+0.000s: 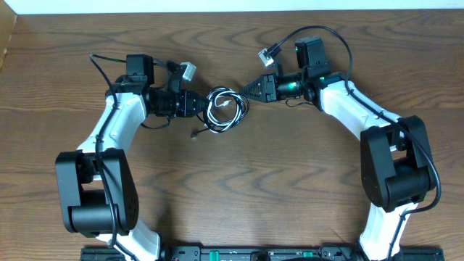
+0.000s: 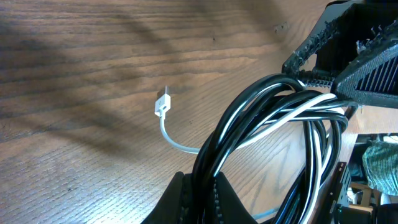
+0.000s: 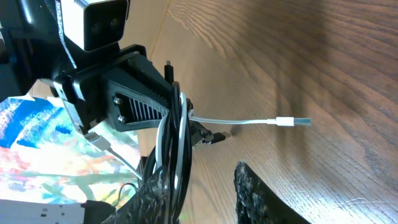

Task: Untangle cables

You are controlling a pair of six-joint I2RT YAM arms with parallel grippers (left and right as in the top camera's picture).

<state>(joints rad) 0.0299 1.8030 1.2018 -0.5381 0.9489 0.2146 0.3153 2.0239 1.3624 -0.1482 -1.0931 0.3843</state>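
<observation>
Cables: the cable bundle point(image 1: 226, 107) hung in a tight coil near the back middle of the bench point(image 1: 290, 181), between the two arms, black cord point(image 2: 249, 118) and white cord point(image 2: 292, 112) looped together.
Loose ends: a white plug point(image 2: 163, 104) hung free in the air inside the coil; a small black plug point(image 3: 214, 138) poked out low on it.
Left claw point(image 1: 205, 104): looked clamped on one side of the bundle, the strands running down between its closed fingers in the left wrist view.
Right claw point(image 1: 245, 90): fingers apart, wood showing between them in its own view; the coil lay against one finger only.
Step in hand: probably taking a second hold so the loops could be drawn apart.
Risk, knotting: pulling on the whole coil rather than one cord would likely cinch the loops tighter.
Risk, slipping: closing with the strands off to one finger could pinch only part of the coil, or miss it.
Risk, snagging: a free plug could catch in a loop as it was dragged through.
</observation>
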